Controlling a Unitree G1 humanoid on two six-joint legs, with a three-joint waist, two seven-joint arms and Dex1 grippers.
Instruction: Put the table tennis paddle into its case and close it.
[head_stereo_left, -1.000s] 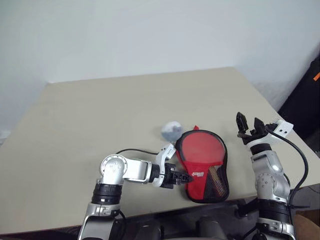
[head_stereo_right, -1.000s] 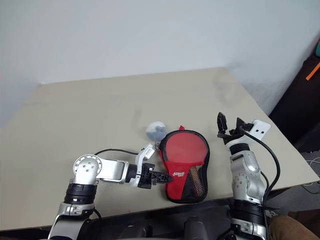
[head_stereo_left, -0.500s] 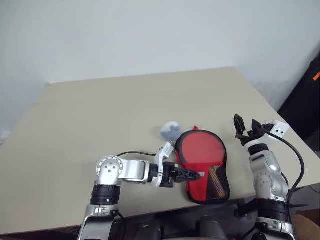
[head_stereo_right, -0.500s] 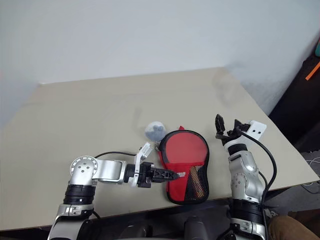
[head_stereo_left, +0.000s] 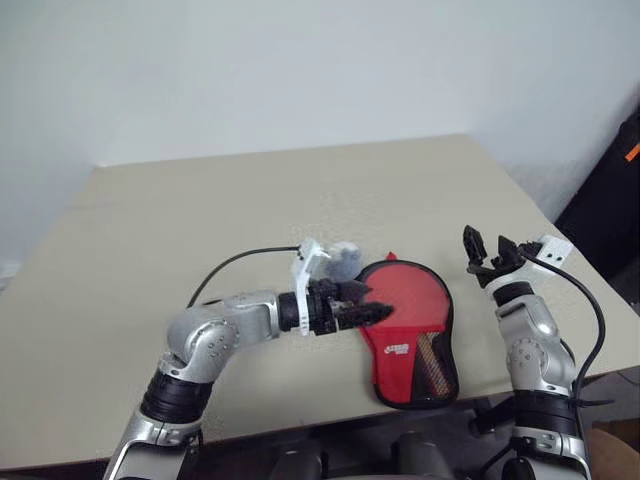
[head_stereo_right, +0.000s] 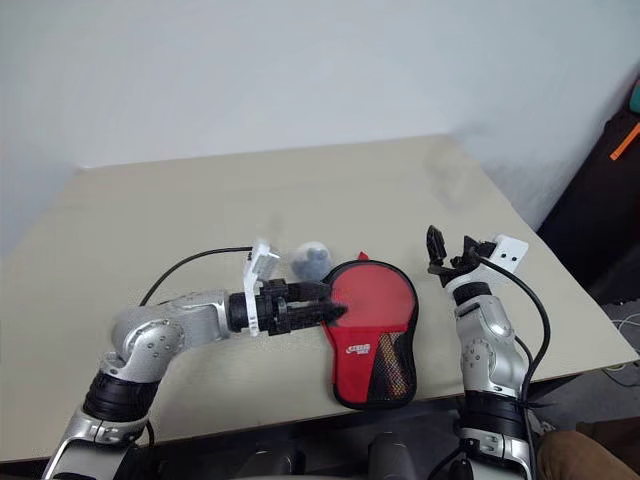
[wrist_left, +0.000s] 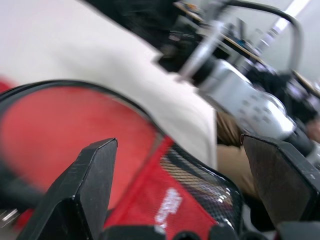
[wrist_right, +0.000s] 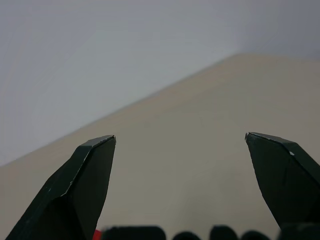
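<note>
The case (head_stereo_left: 410, 335) lies near the table's (head_stereo_left: 200, 220) front edge toward its right corner, and the red round shape within its black edging looks like the table tennis paddle (head_stereo_left: 405, 298) already inside. The left gripper (head_stereo_left: 362, 308) hovers over the case's left rim with jaws spread wide and empty, while the right gripper (head_stereo_left: 490, 255) is raised beside the case's right side, jaws also apart and holding nothing. To close it well, I'd say one hand should pin the case flat while the other finds the zip pull.
</note>
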